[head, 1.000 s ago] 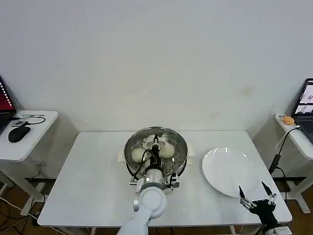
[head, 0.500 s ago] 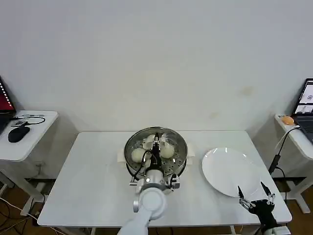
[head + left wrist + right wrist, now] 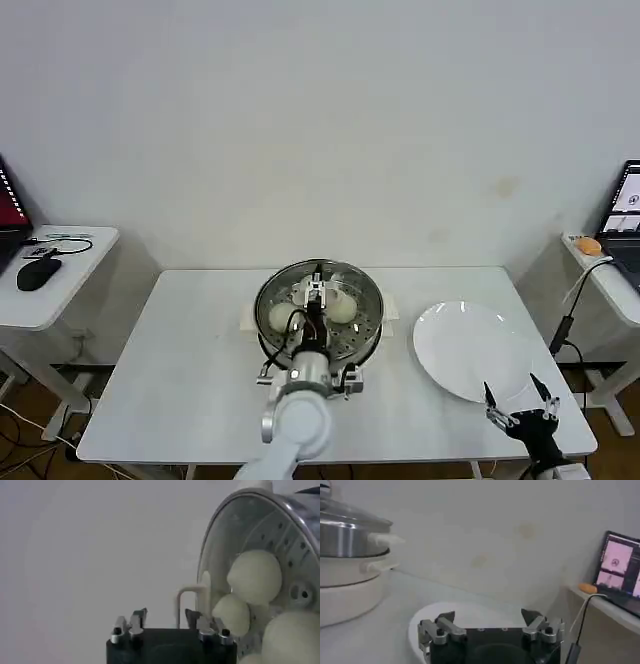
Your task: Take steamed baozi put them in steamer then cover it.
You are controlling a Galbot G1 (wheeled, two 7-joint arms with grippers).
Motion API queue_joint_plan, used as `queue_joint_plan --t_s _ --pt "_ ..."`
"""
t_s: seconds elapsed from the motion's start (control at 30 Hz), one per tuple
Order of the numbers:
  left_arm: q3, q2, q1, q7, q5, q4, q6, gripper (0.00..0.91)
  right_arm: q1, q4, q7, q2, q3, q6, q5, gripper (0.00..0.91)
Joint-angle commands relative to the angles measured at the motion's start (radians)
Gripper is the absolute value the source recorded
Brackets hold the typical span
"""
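The steamer [image 3: 268, 335] stands mid-table with the glass cover [image 3: 362, 282] lying on it. Through the glass I see four steamed baozi [image 3: 283, 316], also close up in the left wrist view [image 3: 254, 576]. My left gripper [image 3: 316, 293] hovers over the lid's centre. It is open [image 3: 166, 616], and the cover's cream bar handle [image 3: 186, 594] stands just beyond its fingers, not gripped. My right gripper [image 3: 519, 408] waits open near the front right corner, with nothing between its fingers [image 3: 490, 615]. The right wrist view shows the steamer [image 3: 345, 535] from the side with its lid on.
An empty white plate [image 3: 470, 350] lies right of the steamer, just in front of the right gripper [image 3: 470, 611]. A side table [image 3: 60, 290] with a mouse stands at the left. Another [image 3: 605, 275] with a laptop and a cable stands at the right.
My left arm has drawn back a little toward the front edge, with the gripper still over the lid. The right gripper has shifted slightly nearer the front.
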State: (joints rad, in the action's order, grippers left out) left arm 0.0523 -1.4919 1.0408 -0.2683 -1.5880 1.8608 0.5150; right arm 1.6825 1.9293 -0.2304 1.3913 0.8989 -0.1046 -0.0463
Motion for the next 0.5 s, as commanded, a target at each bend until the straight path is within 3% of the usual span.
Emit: queue_joint_plan --t_s 0.03,0.3,0.37,0.43,0.5 --pt "-0.024 0.146 0.07 0.013 0.185 0.19 -0.023 0.907 0.0 -0.008 0.006 -0.003 0.002 0.0 0.002 0.907" --pt "-0.188 0.287 0.226 0.224 0.618 0.404 -0.141 0.907 0.001 -0.027 0.009 -0.005 0.0 -0.007 0.008 0.907" --pt "-0.258 0.309 0.313 0.312 0.872 0.418 -0.286 0.907 0.004 -0.029 0.01 -0.004 -0.001 -0.01 0.007 0.907" --pt "-0.398 0.29 0.396 0.322 1.162 0.385 -0.542 0.907 0.009 -0.03 0.01 -0.004 -0.002 -0.014 0.008 0.907" --pt "-0.483 0.265 0.464 0.386 1.319 0.33 -0.678 0.907 0.012 -0.03 0.012 -0.003 -0.007 -0.019 0.013 0.907"
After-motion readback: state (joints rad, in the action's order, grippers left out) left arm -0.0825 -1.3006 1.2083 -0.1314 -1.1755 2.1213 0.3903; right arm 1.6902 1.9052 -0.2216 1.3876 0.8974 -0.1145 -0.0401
